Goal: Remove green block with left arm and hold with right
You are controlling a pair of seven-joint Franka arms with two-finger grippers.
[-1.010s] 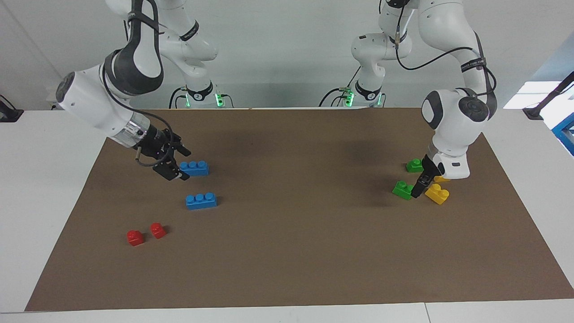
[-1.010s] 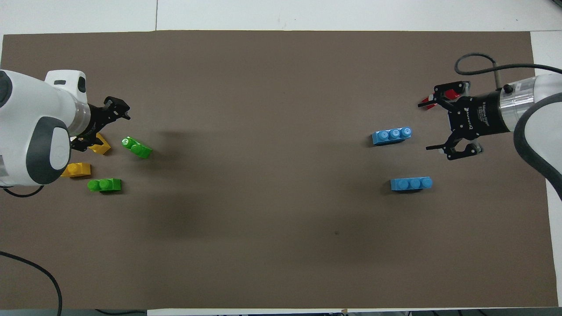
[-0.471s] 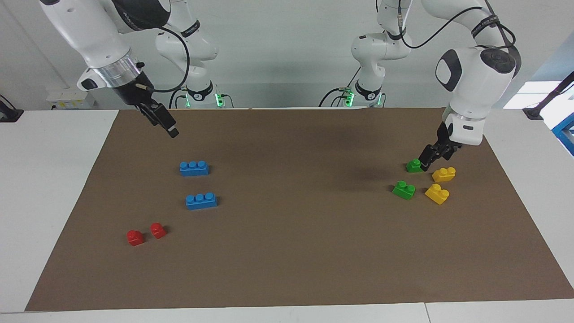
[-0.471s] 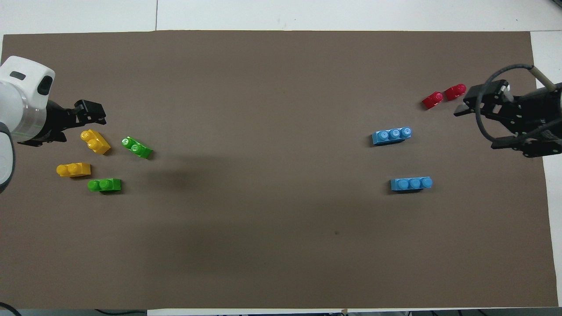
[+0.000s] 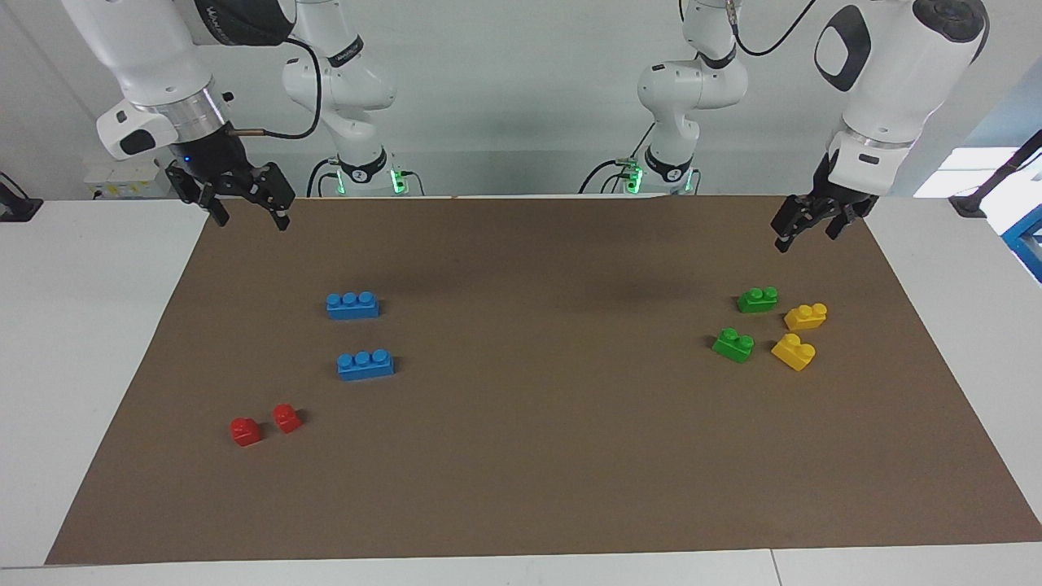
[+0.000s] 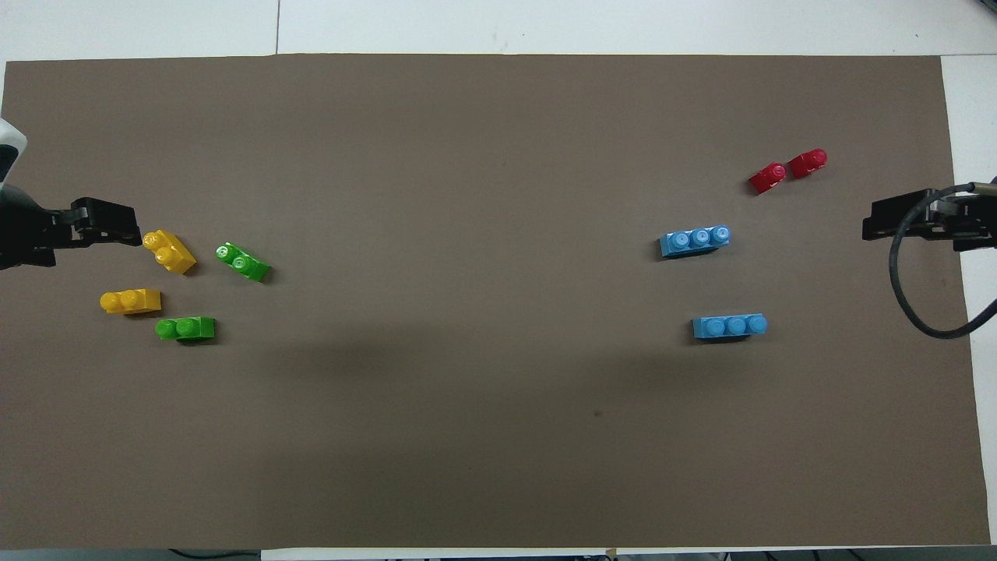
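Note:
Two green blocks lie on the brown mat (image 5: 521, 488) at the left arm's end. One green block (image 5: 757, 299) lies nearer to the robots and shows in the overhead view (image 6: 185, 328). The other green block (image 5: 733, 344) is turned at an angle (image 6: 244, 262). My left gripper (image 5: 806, 234) is open and empty, raised over the mat near these blocks; in the overhead view (image 6: 86, 234) it is beside a yellow brick. My right gripper (image 5: 250, 213) is open and empty, raised over the mat's edge at the right arm's end (image 6: 927, 226).
Two yellow bricks (image 5: 805, 316) (image 5: 794, 352) lie beside the green blocks. Two blue three-stud bricks (image 5: 352, 305) (image 5: 365, 364) and two small red bricks (image 5: 245, 430) (image 5: 286, 417) lie at the right arm's end.
Both arms have risen and drawn back toward the mat's ends. The left gripper left the green and yellow bricks, the right gripper left the blue brick. No brick moved.

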